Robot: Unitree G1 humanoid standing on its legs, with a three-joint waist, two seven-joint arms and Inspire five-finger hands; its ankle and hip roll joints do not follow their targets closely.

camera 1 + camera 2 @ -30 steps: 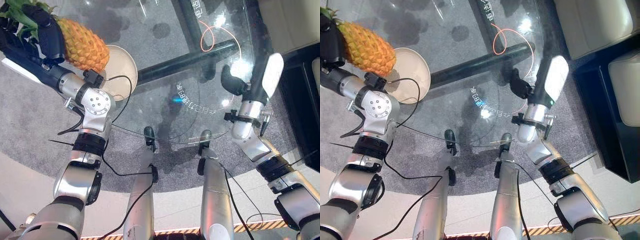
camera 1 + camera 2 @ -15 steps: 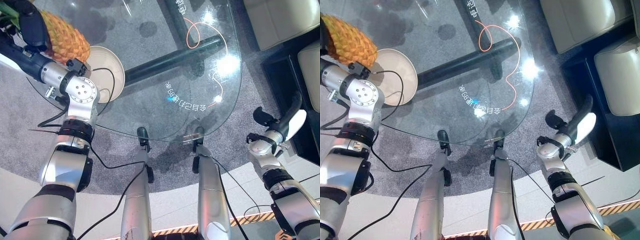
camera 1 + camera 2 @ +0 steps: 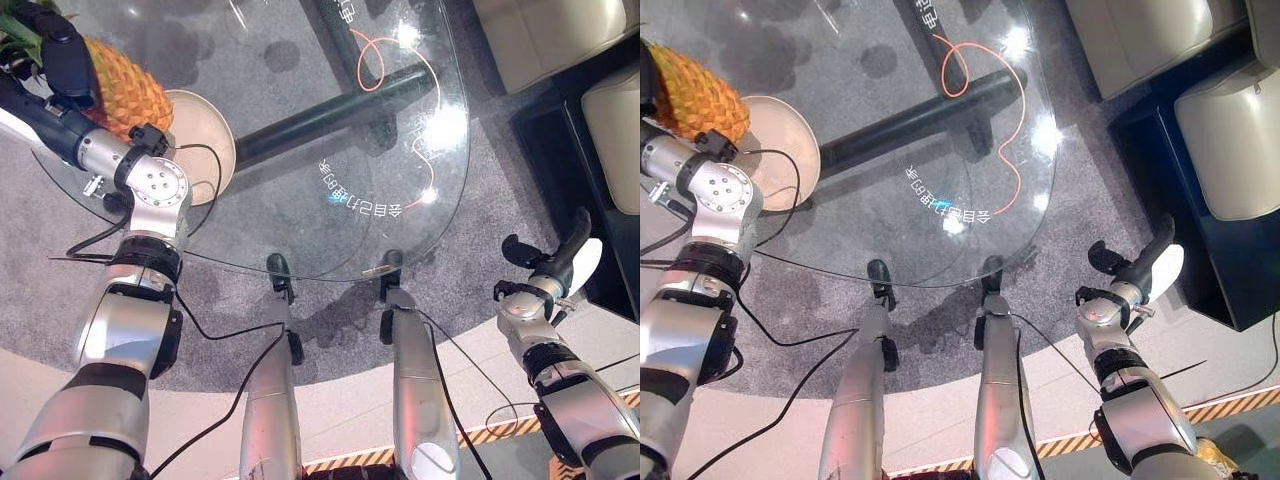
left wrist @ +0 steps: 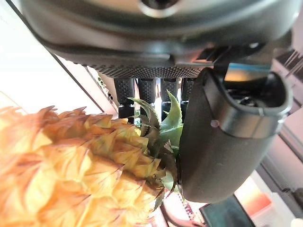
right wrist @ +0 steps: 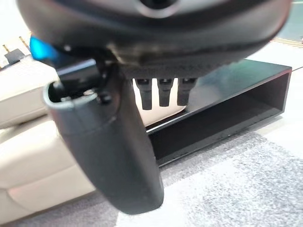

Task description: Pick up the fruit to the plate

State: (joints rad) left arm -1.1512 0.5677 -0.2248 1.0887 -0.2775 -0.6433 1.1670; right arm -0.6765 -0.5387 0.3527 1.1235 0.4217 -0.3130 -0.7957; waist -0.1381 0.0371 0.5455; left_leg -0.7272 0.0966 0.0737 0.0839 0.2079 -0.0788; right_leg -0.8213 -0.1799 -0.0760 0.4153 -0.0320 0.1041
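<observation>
One fruit is in play, a pineapple (image 3: pixel 125 88), and we see it held by the left hand (image 3: pixel 60 55) at the far left of the glass table (image 3: pixel 300 130). In the left wrist view the fingers (image 4: pixel 125 92) and the thumb (image 4: pixel 222 142) are curled near the top of the pineapple, and its green leaves (image 4: pixel 163 125) stand up between them. The yellow body lies below the fingers, on the palm side. From the head views the pineapple is tilted, with its leafy end at the hand and its lower end reaching over the far-left edge of the plate (image 3: pixel 205 135). We cannot tell if the fruit touches the plate or hangs above it.

The plate is round and cream coloured, and it lies on the glass just beside the left wrist. The part of it that we see holds nothing.

The right hand (image 3: pixel 1145 268) is off the table, past its right edge, above the grey carpet (image 3: pixel 1070 200). In the right wrist view its fingers (image 5: pixel 163 92) are straight and the thumb (image 5: pixel 109 151) is apart from them; it holds nothing. Beyond these fingers we see a black low shelf (image 5: pixel 227 109) and a beige sofa (image 5: pixel 28 156).
</observation>
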